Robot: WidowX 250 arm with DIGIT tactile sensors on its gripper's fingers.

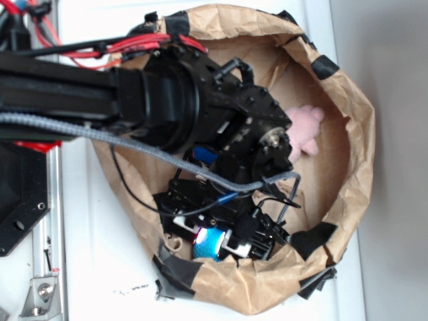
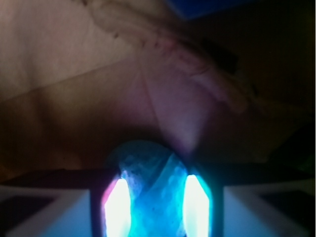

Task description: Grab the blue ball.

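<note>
The blue ball [image 1: 209, 243] sits low inside the brown paper bag [image 1: 348, 100], near its front wall. My gripper [image 1: 212, 242] reaches down into the bag and is shut on the ball, a finger on each side. In the wrist view the ball [image 2: 155, 197] fills the gap between the two glowing fingers [image 2: 117, 207] of my gripper [image 2: 157, 207]. The ball looks teal-blue and dimpled. The pink plush toy [image 1: 302, 132] lies further back in the bag, partly hidden by my arm.
The bag's rim is patched with black tape [image 1: 175, 273] in several places. A flat blue sponge [image 1: 204, 156] shows under my arm and at the top of the wrist view [image 2: 197, 6]. The bag's creased paper wall [image 2: 98, 74] stands close ahead.
</note>
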